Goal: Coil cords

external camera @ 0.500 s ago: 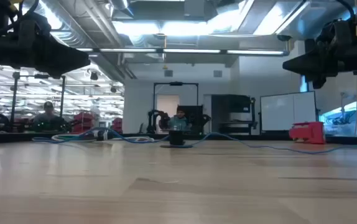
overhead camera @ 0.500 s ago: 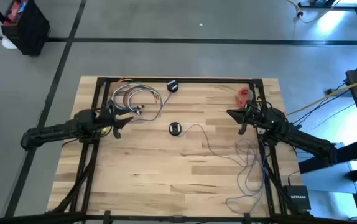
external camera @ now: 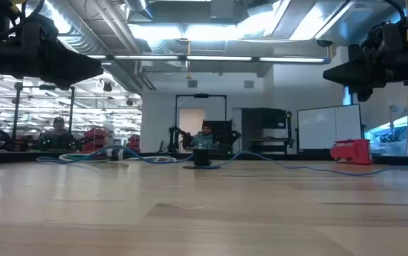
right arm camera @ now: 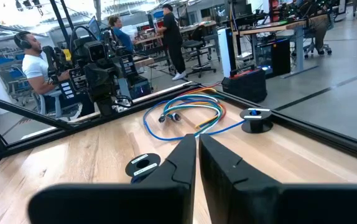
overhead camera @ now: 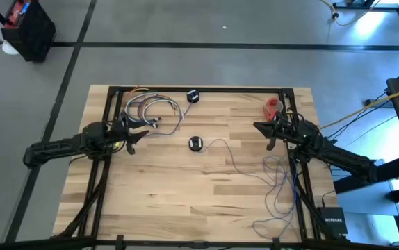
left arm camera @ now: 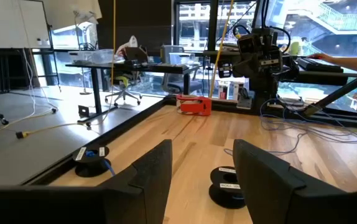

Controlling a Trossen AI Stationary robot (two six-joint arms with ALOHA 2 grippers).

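Bluish-purple cord sprawls loose from black puck; only high view shows tangle. Left gripper fingers apart, right gripper fingers together.

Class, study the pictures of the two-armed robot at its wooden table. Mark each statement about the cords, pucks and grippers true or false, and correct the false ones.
1. The left gripper is open and holds nothing. True.
2. The right gripper is clamped on the cord. False: it is shut, but on nothing, above the table.
3. Two black pucks lie on the table. True.
4. The red tape roll sits near the left arm. False: it sits near the right arm.
5. A bundle of coloured cables lies near the left gripper. True.
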